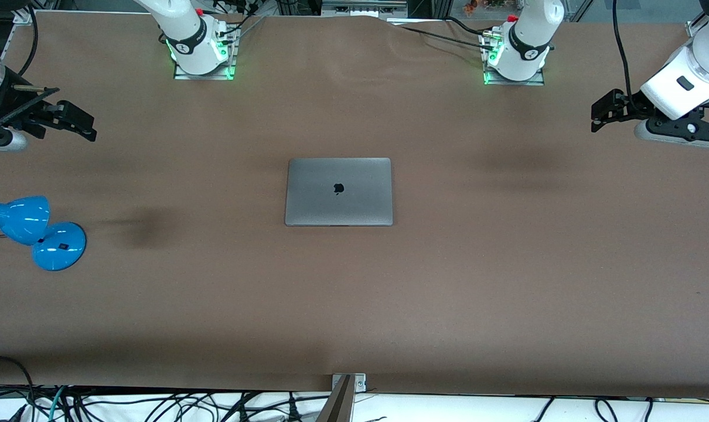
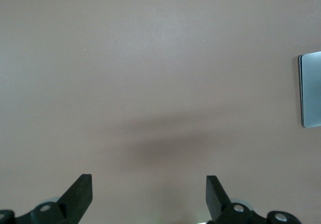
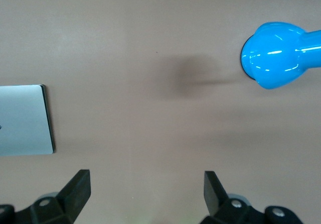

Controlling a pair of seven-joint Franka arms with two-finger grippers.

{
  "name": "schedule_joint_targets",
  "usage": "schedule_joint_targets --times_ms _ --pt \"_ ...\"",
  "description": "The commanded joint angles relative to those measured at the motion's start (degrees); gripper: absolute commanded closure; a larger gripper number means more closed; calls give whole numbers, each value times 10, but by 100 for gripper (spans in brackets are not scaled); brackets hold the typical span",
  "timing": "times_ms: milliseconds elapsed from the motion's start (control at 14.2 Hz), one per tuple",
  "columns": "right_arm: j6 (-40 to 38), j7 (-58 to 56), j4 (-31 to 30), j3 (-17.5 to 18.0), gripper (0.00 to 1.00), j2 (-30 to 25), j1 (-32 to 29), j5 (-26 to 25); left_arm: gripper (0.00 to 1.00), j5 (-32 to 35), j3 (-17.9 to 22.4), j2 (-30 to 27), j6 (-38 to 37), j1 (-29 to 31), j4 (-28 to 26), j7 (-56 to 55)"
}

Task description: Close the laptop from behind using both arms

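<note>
The space-grey laptop [image 1: 338, 191] lies shut and flat in the middle of the table, its lid with the dark apple logo facing up. Its edge shows in the left wrist view [image 2: 311, 89] and in the right wrist view [image 3: 25, 119]. My left gripper [image 1: 603, 113] is open and empty, up in the air over the left arm's end of the table, apart from the laptop. My right gripper [image 1: 76, 121] is open and empty, up over the right arm's end of the table. In the wrist views both grippers [image 2: 149, 191] [image 3: 147, 189] hang over bare table.
A blue desk lamp [image 1: 32, 230] stands at the right arm's end of the table, nearer to the front camera than my right gripper; it also shows in the right wrist view [image 3: 276, 53]. The arm bases [image 1: 199, 47] [image 1: 515, 55] stand along the table's edge farthest from the front camera.
</note>
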Motion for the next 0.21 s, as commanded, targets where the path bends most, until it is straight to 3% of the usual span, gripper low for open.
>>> schedule_joint_targets --times_ms 0,141 --pt "-3 7 4 4 0 -4 -3 7 0 -2 -6 10 -11 4 14 -4" --pt "-3 6 3 4 0 -2 -4 8 0 -2 -8 11 -12 3 13 -4"
